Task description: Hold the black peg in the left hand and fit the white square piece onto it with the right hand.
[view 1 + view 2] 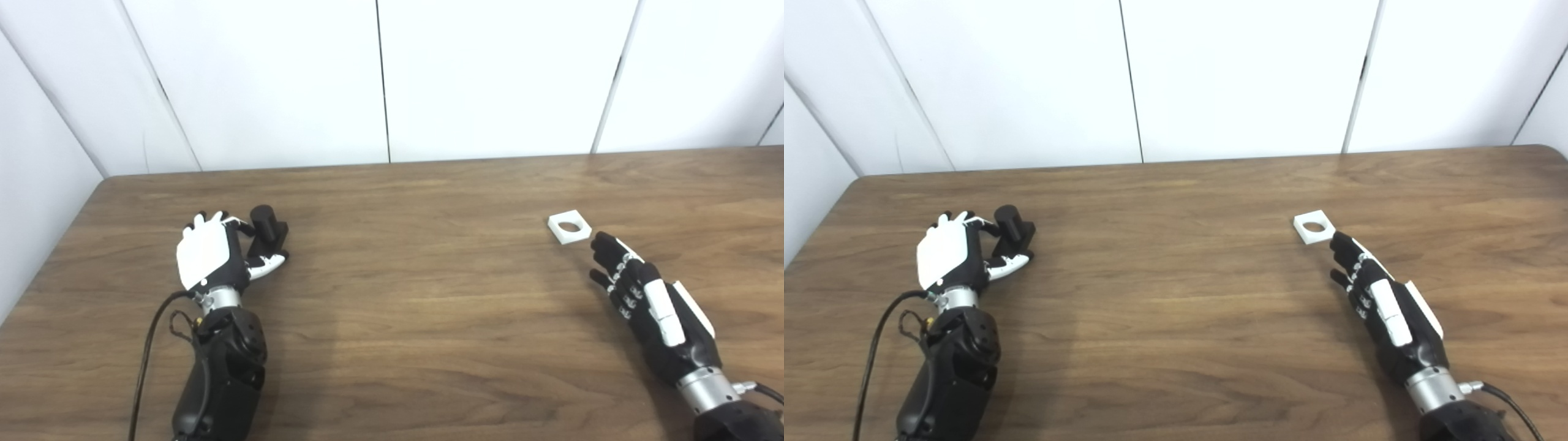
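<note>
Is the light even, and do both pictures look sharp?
Left eye view: soft, even light, a faint shadow by the left hand and peg. Right eye view: slightly soft focus, no glare on the table; the white piece stays clear.

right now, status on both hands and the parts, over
Left hand around black peg, grip unconfirmed. Right hand open, fingertips just short of white square piece, flat on table. Path between them clear.

Brown wood-grain table, rounded far corners; white panelled wall behind, dark vertical seams; even light.
</note>
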Controlling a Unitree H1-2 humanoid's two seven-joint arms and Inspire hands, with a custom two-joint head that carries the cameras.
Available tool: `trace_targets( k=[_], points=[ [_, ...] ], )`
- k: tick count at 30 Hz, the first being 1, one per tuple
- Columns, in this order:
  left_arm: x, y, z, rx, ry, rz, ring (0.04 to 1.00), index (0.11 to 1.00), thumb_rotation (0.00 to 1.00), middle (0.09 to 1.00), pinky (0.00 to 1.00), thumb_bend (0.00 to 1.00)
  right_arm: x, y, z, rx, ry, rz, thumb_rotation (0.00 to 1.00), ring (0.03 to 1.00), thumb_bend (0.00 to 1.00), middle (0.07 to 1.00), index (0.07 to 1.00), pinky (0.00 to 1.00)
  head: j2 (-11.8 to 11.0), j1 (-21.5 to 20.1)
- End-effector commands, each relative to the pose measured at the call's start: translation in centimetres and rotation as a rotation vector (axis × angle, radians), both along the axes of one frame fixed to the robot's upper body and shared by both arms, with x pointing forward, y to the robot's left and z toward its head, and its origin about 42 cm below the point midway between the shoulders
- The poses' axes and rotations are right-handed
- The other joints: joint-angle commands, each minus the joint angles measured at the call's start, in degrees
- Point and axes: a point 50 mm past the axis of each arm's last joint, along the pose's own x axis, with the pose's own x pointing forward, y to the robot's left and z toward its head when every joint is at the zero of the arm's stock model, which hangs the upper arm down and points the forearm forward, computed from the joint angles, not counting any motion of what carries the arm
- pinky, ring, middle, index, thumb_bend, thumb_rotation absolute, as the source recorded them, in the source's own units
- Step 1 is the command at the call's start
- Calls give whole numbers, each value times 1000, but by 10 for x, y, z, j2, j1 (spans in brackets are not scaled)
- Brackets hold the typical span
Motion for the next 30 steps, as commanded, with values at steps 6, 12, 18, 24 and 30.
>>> trace_targets(
  k=[6, 12, 18, 24, 30],
  points=[
    [6, 7, 17, 32, -80, 0, 1000, 569, 229, 905, 1000, 678, 6, 0, 21, -9, -91, 25, 879, 987, 726, 950, 925, 943, 1, 1],
    [6, 6, 16, 30, -86, -4, 994, 562, 199, 899, 1000, 674, 6, -1, 21, -6, -88, 27, 880, 988, 728, 951, 924, 949, 1, 0],
    [5, 6, 15, 12, -93, -12, 1000, 492, 73, 902, 1000, 512, 6, -2, 23, -25, -93, 32, 895, 989, 733, 956, 928, 944, 2, -1],
    [3, 5, 15, -12, -93, -23, 1000, 492, 69, 904, 1000, 508, 6, -2, 25, -22, -93, 31, 894, 990, 738, 954, 927, 951, 2, -2],
    [2, 3, 14, -20, -87, -29, 1000, 493, 69, 903, 1000, 506, 6, -2, 26, -19, -93, 30, 897, 987, 736, 953, 932, 949, 2, -2]
  ],
)
